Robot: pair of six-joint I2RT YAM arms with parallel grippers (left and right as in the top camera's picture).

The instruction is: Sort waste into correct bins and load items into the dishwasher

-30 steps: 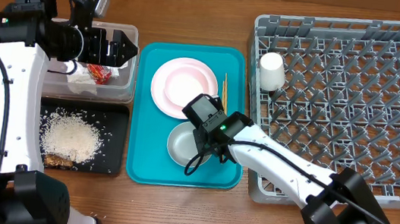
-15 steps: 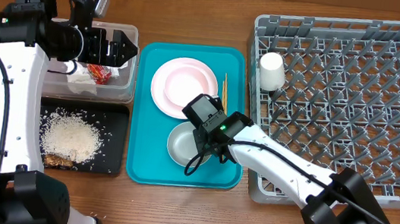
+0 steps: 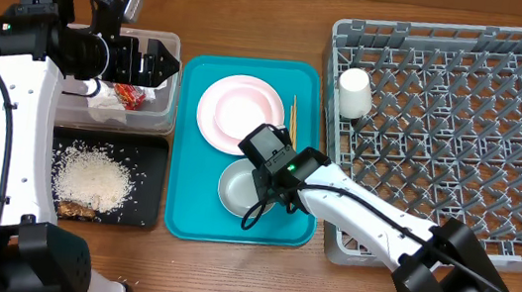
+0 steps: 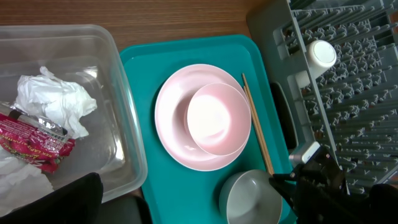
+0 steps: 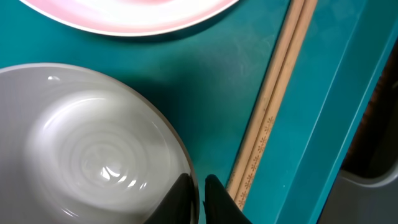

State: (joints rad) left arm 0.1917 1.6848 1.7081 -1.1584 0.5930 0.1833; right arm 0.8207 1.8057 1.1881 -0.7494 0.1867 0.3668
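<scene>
On the teal tray (image 3: 183, 211) a pale pink plate (image 3: 213, 110) carries a pinkish bowl (image 4: 217, 118). Wooden chopsticks (image 3: 294, 120) lie to its right. In front of the plate sits a grey bowl (image 3: 236, 185), and my right gripper (image 5: 198, 193) is shut on its right rim, one finger inside and one outside, next to the chopsticks (image 5: 273, 106). My left gripper (image 3: 157, 61) hangs open over the clear tub (image 3: 171, 85), holding nothing. The tub holds crumpled napkins (image 4: 56, 102) and a red wrapper (image 4: 31, 146). A white cup (image 3: 353, 93) stands upside down in the grey rack (image 3: 461, 141).
The black tray (image 3: 151, 187) in front of the tub holds loose rice (image 3: 92, 180) and brown scraps (image 3: 79, 209). The rack fills the right side of the wooden table, its left wall close beside the teal tray.
The right gripper's fingers have closed slightly tighter on the grey bowl's rim. Both arms and all objects stay where they were.
</scene>
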